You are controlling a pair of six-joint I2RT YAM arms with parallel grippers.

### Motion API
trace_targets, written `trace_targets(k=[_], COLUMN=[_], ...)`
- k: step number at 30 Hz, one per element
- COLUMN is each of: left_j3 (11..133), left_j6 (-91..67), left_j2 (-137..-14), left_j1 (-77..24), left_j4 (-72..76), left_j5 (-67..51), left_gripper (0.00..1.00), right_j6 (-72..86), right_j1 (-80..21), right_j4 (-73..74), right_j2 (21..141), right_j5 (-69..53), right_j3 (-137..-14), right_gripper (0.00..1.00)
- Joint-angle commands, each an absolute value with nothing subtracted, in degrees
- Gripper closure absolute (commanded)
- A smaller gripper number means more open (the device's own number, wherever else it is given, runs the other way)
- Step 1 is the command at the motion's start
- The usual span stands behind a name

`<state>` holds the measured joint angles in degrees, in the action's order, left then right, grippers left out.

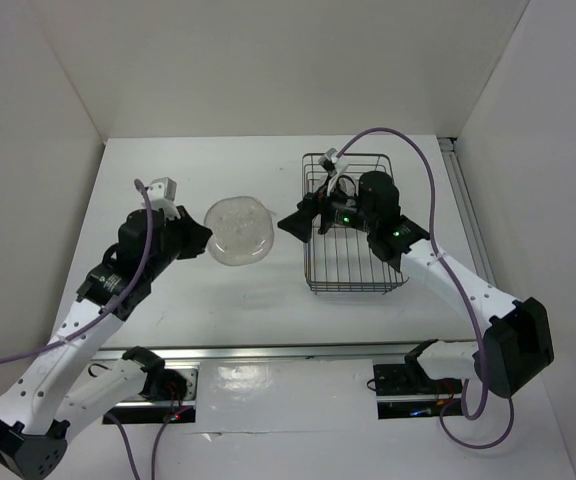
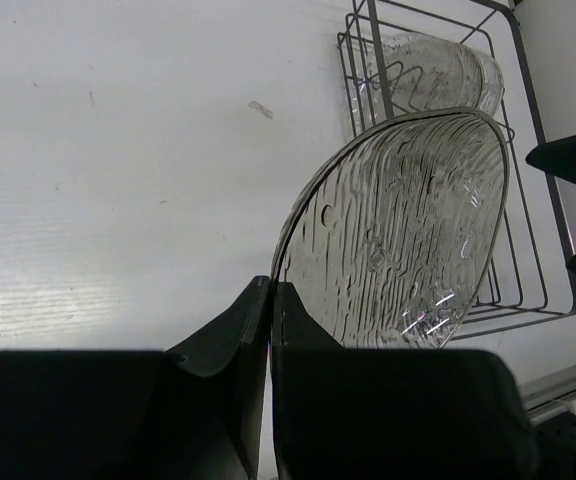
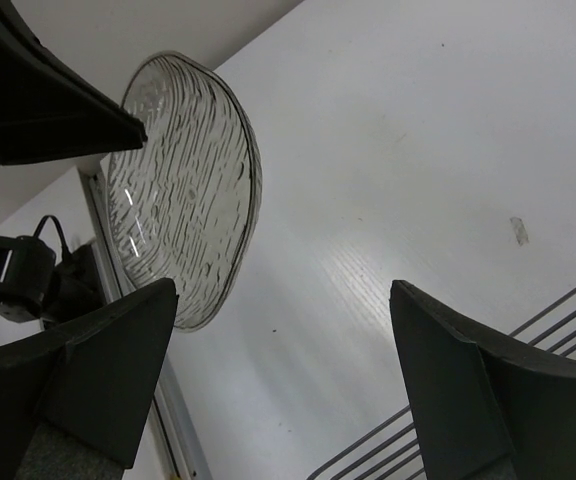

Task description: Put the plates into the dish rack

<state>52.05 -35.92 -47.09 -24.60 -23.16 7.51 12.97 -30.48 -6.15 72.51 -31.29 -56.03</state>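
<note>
Pinching the near rim of a clear plate [image 1: 240, 232], the left hand [image 1: 201, 240] is clenched on it, its fingers [image 2: 238, 330] pressed together with only the thin edge between them. A rim grip leaves nearly the whole ribbed face free, which suits either passing the plate across or slipping it between prongs. The plate reaches out from the hand toward the rack [image 1: 353, 278] and looks tilted and lifted off the surface [image 1: 168, 170], though how high is hard to judge.

The right hand [image 1: 290, 222] is released, fingers [image 3: 108, 370] spread wide. It hangs at the rack's left side and points back at the plate, near it but not touching. My reading is that it waits there to take the free edge, since the left arm would have to stretch far to reach the slots itself.

The plate sits between the two hands, just left of the rack and outside it. In the left wrist view, the loaded plates [image 2: 438, 70] stand at the rack's far end, clear ones leaning among the wires, so the nearer slots look open for this one. The risk I see is the smooth plastic slipping while both hands share it.
</note>
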Motion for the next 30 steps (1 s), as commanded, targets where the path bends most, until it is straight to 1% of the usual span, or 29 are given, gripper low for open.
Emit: trace_targets(k=[1, 8, 11, 12, 15, 16, 17, 19, 20, 21, 22, 24, 25, 26, 28, 29, 30], left_j3=[50.5, 48.5, 47.4, 47.4, 47.4, 47.4, 47.9, 47.9, 47.9, 47.9, 47.9, 47.9, 47.9, 47.9, 47.9, 47.4, 47.4], left_j6=[-34.1, -35.9, -35.9, -35.9, -35.9, -35.9, -35.9, -35.9, -35.9, -35.9, -35.9, -36.5, -36.5, -36.5, -37.3, -37.3, -37.3], left_j2=[-46.8, -46.8, -46.3, -46.3, -46.3, -46.3, -46.3, -46.3, -46.3, -46.3, -46.3, -46.8, -46.8, -46.8, -46.8, -46.8, -46.8], left_j1=[-24.9, -24.9, -24.9, -24.9, -24.9, -24.9, -24.9, -24.9, -24.9, -24.9, -24.9, -24.9, -24.9, -24.9, -24.9, -24.9, -24.9], left_j4=[-18.0, -14.3, -13.1, -13.1, -13.1, -12.6, -12.6, -12.6, -12.6, -12.0, -12.0, -12.0, -12.0, -12.0, -12.0, -12.0, -12.0], left_j5=[4.5, 1.1, -0.1, -0.1, -0.1, -0.1, -0.1, -0.1, -0.1, -0.1, -0.1, -0.1, -0.1, -0.1, 0.4, 0.4, 0.4], left_gripper=[1.00, 1.00, 1.00, 1.00, 1.00, 1.00, 1.00, 1.00, 1.00, 1.00, 1.00, 1.00, 1.00, 1.00, 1.00, 0.98, 0.92], right_j6=[13.0, 15.0, 15.0, 15.0, 15.0, 15.6, 15.6, 15.6, 15.6, 15.6, 15.6, 15.6, 15.6, 16.1, 16.7, 16.7, 17.4], right_j1=[-31.1, -32.3, -33.7, -33.7, -34.5, -35.1, -35.1, -35.6, -36.1, -36.1, -36.1, -36.7, -37.2, -37.7, -38.3, -38.3, -38.3], right_j4=[-9.5, -11.4, -10.9, -10.9, -10.2, -10.7, -10.7, -10.7, -10.7, -10.7, -10.0, -10.0, -10.0, -10.0, -8.7, -8.7, -8.7], right_j2=[72.1, 75.0, 76.3, 76.3, 77.6, 78.2, 78.7, 78.7, 79.4, 79.4, 79.9, 79.9, 79.9, 79.9, 79.9, 80.4, 80.4], right_j5=[-32.0, -32.0, -29.9, -27.1, -27.2, -27.2, -27.2, -26.6, -26.6, -25.9, -25.2, -24.5, -23.5, -22.6, -21.0, -20.3, -19.6], right_j3=[-58.8, -58.8, -58.8, -58.8, -59.4, -59.4, -59.4, -59.9, -60.5, -60.5, -61.0, -61.0, -61.0, -61.0, -61.6, -61.6, -61.6], right_gripper=[0.07, 0.12, 0.14, 0.16, 0.23, 0.27, 0.36, 0.47, 0.53, 0.66, 0.73, 0.79, 0.94, 1.00, 1.00, 1.00, 1.00])
